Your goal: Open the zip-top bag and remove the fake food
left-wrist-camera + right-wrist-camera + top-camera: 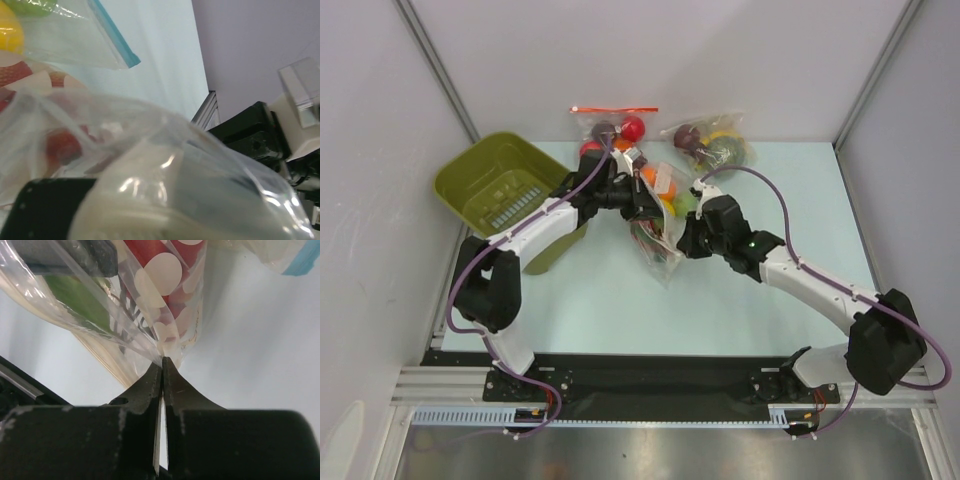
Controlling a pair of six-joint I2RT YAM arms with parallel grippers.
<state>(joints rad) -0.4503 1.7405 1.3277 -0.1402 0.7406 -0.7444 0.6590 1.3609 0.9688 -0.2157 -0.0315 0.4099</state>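
Mid-table: my right gripper point(162, 366) pinched tight on bag point(167, 287) edge, thin bite. My left gripper point(638, 198) buried in plastic, can't tell grip. Risk: film slips out on pull.

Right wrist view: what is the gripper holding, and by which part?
The right gripper pinches the clear crinkly plastic bag with whitish oblong marks by a thin edge of its film.

left claw point(95, 212) veiled by zip-top bag point(170, 145), fake food point(62, 147) blurred

Pale blue-green table point(620, 300) enclosed by plain white walls point(670, 60), evenly lit.
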